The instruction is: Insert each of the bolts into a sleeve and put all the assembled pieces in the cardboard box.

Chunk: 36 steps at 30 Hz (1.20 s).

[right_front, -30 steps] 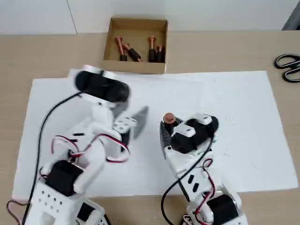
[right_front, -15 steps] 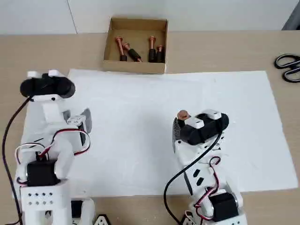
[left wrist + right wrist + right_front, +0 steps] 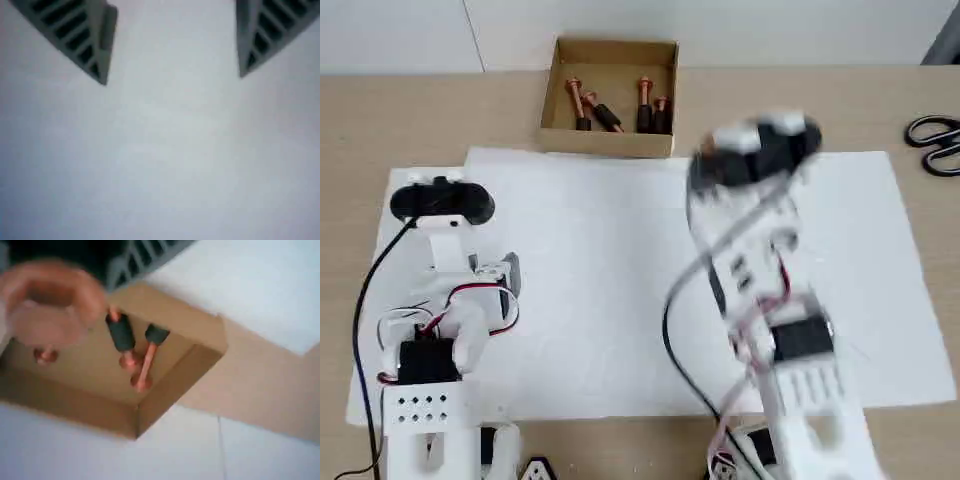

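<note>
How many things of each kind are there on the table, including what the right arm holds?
Assembled pieces in the cardboard box: 4
Held bolt: 1
Cardboard box: 1
Scissors: 1
Paper sheet: 1
Total: 8

A lab-style workbench: wooden table (image 3: 420, 110), white paper sheet (image 3: 610, 280), scissors (image 3: 935, 143), plain wall (image 3: 400, 35).

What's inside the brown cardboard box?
Four copper bolts in black sleeves lie inside the brown cardboard box. In the right wrist view, the copper bolt head in the right tool covers part of its floor.
</note>
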Each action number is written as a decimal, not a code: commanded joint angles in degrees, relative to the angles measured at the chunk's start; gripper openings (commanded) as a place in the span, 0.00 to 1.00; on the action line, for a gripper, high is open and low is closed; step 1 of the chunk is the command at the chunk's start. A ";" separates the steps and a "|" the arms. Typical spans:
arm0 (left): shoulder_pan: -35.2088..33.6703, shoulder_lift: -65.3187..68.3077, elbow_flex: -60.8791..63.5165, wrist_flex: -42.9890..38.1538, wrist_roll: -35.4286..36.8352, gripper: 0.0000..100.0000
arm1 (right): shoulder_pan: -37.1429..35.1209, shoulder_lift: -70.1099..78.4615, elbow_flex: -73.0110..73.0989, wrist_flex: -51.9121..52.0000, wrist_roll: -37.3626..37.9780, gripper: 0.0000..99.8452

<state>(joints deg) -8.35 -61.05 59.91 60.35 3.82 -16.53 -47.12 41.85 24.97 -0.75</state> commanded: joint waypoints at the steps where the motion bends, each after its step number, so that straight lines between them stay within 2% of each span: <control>1: -0.09 -0.88 0.31 -3.08 -0.26 0.16 | 0.57 17.80 -16.18 -7.52 0.70 0.00; 16: -0.09 -0.88 0.57 -4.48 -0.09 0.16 | 0.48 76.53 -67.34 -9.01 0.44 0.00; 27: -0.09 -0.88 0.57 -4.40 0.00 0.16 | 0.13 99.91 -93.89 -9.10 0.53 0.00; 36: -0.09 -0.88 0.57 -4.40 0.00 0.16 | -1.89 113.45 -109.27 -8.75 0.53 0.00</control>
<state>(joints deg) -8.35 -61.05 60.79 57.10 3.91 -17.14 65.93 -59.69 17.58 -0.57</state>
